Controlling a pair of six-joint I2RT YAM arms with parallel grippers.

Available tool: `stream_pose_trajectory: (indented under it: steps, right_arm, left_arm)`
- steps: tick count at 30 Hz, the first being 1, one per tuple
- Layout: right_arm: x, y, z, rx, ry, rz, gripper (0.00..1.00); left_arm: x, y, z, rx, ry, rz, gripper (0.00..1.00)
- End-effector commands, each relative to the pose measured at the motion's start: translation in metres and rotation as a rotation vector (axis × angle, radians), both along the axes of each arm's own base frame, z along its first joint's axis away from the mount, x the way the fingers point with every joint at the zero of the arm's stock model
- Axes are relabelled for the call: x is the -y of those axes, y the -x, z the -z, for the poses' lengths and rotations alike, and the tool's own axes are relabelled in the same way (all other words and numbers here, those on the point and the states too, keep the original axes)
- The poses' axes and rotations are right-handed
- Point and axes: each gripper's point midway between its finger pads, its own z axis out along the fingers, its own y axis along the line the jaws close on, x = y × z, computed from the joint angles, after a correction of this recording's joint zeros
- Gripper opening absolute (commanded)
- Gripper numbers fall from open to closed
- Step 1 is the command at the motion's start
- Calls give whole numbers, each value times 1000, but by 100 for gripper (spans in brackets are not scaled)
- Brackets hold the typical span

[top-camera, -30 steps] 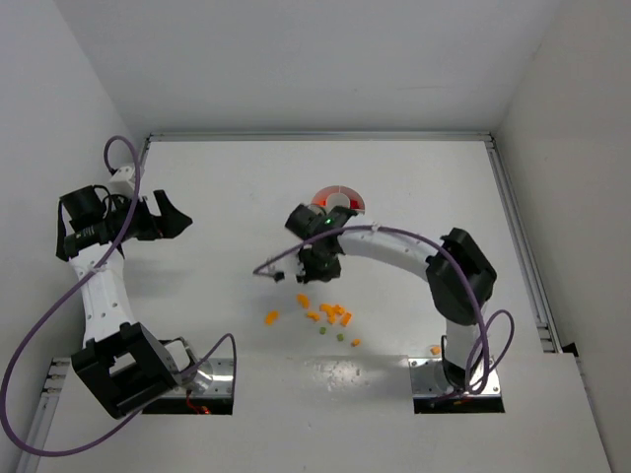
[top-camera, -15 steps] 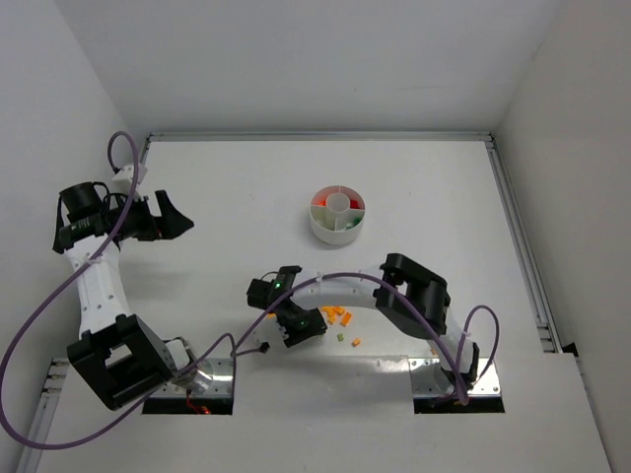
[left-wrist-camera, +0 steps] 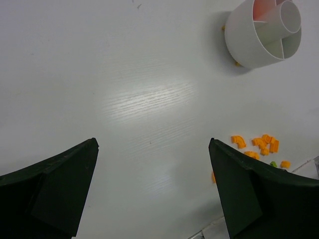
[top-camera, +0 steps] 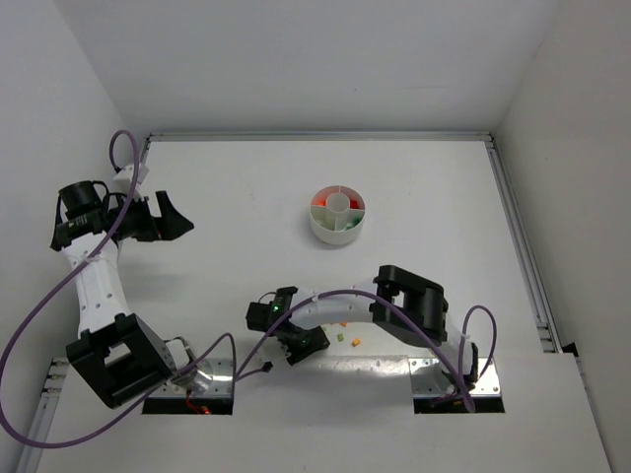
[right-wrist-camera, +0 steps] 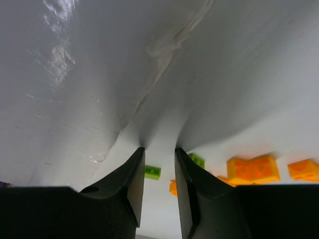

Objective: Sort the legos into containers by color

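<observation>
Lying long-axis sideways, green lego (right-wrist-camera: 152,172), right gripper (right-wrist-camera: 158,149) barely parted, left gripper (left-wrist-camera: 152,144) wide, both empty

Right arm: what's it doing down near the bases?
It's sorting legos by colour into the dish. The right hand is down at the table by the loose pile. It is slightly open and empty, with its tips next to a green lego and orange legos to one side. The left hand hangs wide open off to the side, holding nothing. The dish shows red and green inside.

Robot lab enclosure, bare white walls (top-camera: 296,59), white table (top-camera: 237,187)
</observation>
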Motion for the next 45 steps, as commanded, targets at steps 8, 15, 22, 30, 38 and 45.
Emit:
stream_pose_trajectory:
  steps: [8,15,22,30,38,45]
  right_arm:
    - [7,-7,13,42,-28,-40,31]
    - [3,-14,14,54,-46,-57,24]
    - [10,-21,24,53,-17,-62,9]
    - [16,-29,29,48,-8,-51,0]
    - [-4,-38,9,44,-59,-28,0]
    - [-48,-39,-61,-1,-248,50,0]
  left_arm:
    - [6,0,-14,52,-16,36,99]
    - [6,0,-11,46,-8,30,99]
    - [5,-2,-15,62,-17,30,99]
    - [3,-2,-14,58,-23,25,99]
    - [4,-2,-14,54,-17,20,99]
    - [2,-6,-20,72,-21,13,99]
